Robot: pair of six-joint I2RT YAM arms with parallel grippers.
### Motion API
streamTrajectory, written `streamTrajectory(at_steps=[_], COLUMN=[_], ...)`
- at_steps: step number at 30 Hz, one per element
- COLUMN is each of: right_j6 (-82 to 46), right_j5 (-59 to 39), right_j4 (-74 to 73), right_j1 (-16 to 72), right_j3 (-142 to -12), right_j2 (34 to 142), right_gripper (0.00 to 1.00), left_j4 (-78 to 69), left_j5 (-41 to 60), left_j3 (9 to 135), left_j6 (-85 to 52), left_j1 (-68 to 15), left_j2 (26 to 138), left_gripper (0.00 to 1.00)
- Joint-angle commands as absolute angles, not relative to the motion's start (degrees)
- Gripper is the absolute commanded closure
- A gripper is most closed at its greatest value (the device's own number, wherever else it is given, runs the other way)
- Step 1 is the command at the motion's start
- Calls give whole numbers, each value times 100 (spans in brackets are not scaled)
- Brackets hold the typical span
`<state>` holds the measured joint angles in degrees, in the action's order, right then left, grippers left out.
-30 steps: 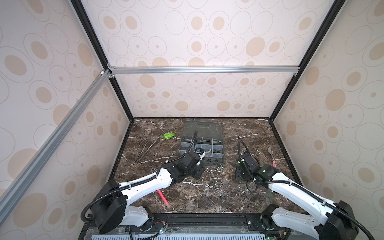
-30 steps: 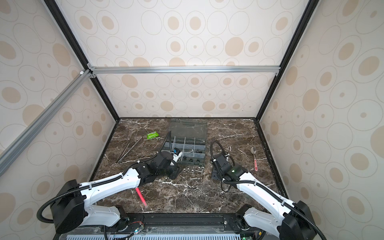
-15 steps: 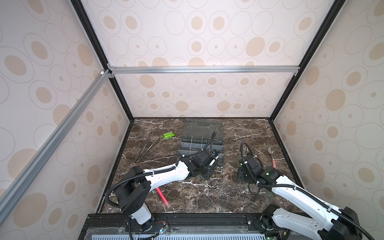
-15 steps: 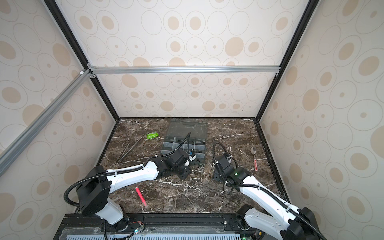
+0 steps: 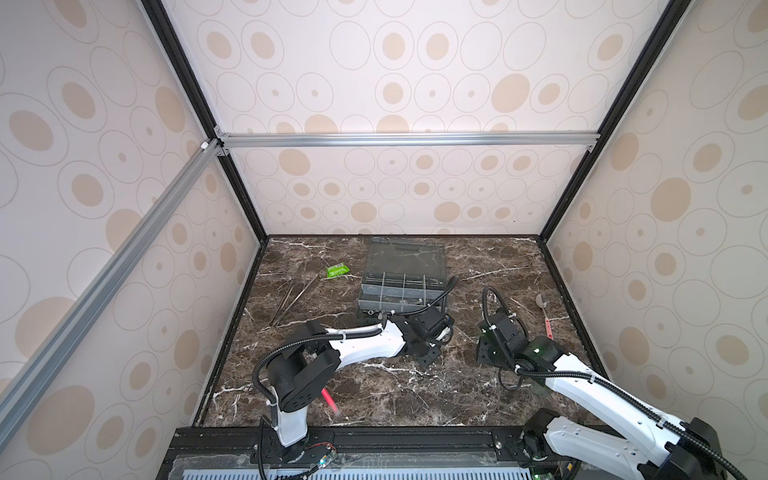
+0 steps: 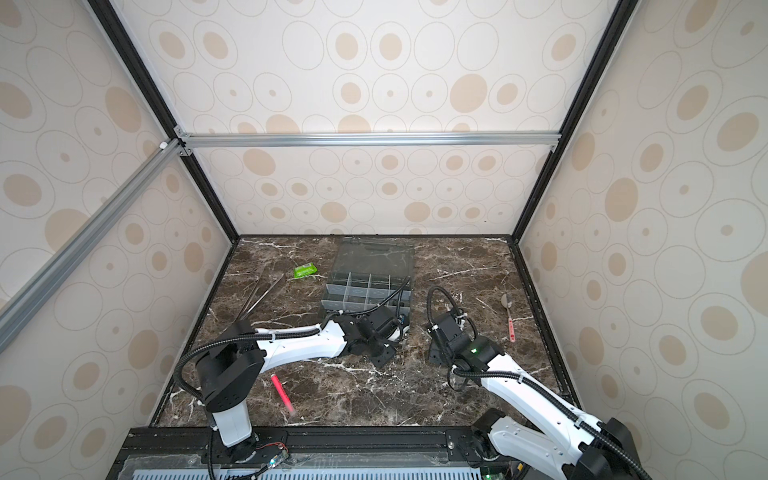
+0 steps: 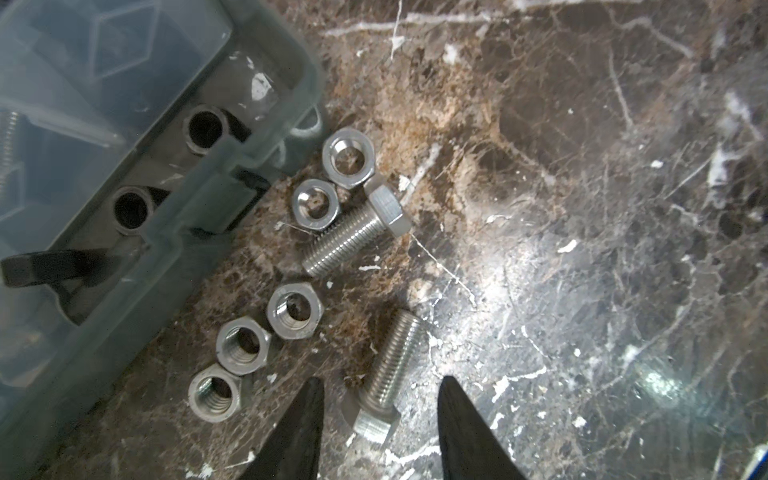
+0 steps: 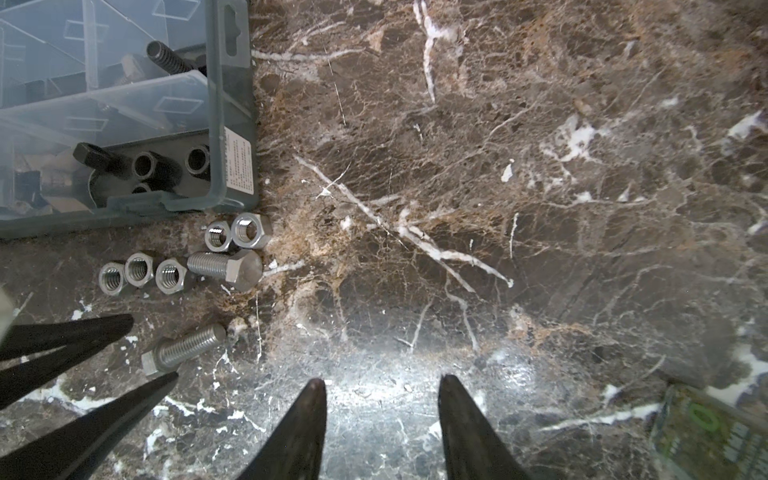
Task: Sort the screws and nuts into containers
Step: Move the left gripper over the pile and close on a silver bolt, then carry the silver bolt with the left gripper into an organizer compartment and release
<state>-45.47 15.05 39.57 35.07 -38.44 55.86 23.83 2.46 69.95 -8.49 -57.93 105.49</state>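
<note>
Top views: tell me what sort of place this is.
Probably a robot test booth: patterned wall panels on a black frame enclose a marble-look tabletop, a left arm and right arm are mounted at its front, and loose nuts and bolts lie by a parts box.

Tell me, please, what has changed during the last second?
The left end effector swept rightward along the front of the organiser box and now straddles, open, a loose silver screw; nothing is gripped. The right end effector and the box stayed put.
</note>
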Motion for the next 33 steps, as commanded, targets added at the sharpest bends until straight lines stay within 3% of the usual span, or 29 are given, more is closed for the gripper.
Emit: streamTrajectory(at_steps=[1,20,33], right_j6=[-4685,-4715,-4687], right_j5=[1593,1580,1601], right_j4=[4087,4052,4069], right_j1=[3481,3479,3487], right_j3=[-3729,-3672,-3674], right_j2=[5479,5449,5449], right_gripper=[53,53,52], left_j4=[2681,2835,2829], left_j5=[201,106,177], left_j3=[7294,7618,7658], left_j6=[-598,-442,-387], left_j1=[-5895,-5928,-5932], left_j2=[10677,11209,11357], left_gripper=[56,62,83])
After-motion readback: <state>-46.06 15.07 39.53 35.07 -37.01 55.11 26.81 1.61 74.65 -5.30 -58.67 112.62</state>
